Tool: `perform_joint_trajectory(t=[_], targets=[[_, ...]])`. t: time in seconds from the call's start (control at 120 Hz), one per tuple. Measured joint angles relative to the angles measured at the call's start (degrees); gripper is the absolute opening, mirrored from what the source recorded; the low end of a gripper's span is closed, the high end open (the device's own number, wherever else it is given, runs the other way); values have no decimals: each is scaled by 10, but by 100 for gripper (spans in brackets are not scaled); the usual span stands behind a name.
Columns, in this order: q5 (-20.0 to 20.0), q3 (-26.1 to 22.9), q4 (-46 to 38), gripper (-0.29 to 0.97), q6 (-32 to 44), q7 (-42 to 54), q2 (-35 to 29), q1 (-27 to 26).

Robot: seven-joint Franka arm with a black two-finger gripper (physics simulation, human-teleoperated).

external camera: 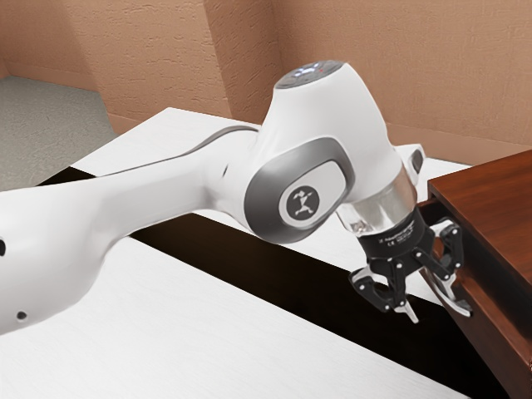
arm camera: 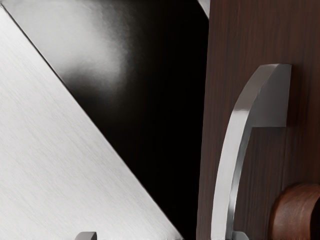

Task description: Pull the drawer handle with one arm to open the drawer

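arm (external camera: 166, 208): white, comes in from the exterior view's left and reaches right
gripper (external camera: 432, 303): black, fingers spread apart, not clamped on anything, tips just beside the drawer front
drawer (external camera: 499, 332): dark brown wood, at the exterior view's right edge; can't tell if it is pulled out
drawer handle (arm camera: 237, 150): curved silver bar on the wood front, close ahead of the hand
knob (arm camera: 296, 212): round, wooden, just beside the handle
table (external camera: 208, 341): white with a black band under the gripper

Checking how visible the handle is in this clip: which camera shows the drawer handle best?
The wrist view: most of the handle shows close up, a curved metal bar against the dark wood drawer front. The exterior view gives a small silver sliver of it beside the open end effector.
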Motion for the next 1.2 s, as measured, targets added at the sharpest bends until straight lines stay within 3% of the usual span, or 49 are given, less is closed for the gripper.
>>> perform_joint_trajectory(t=[1.2], targets=[[9,34,-141,28,1,3,-120,-18]])
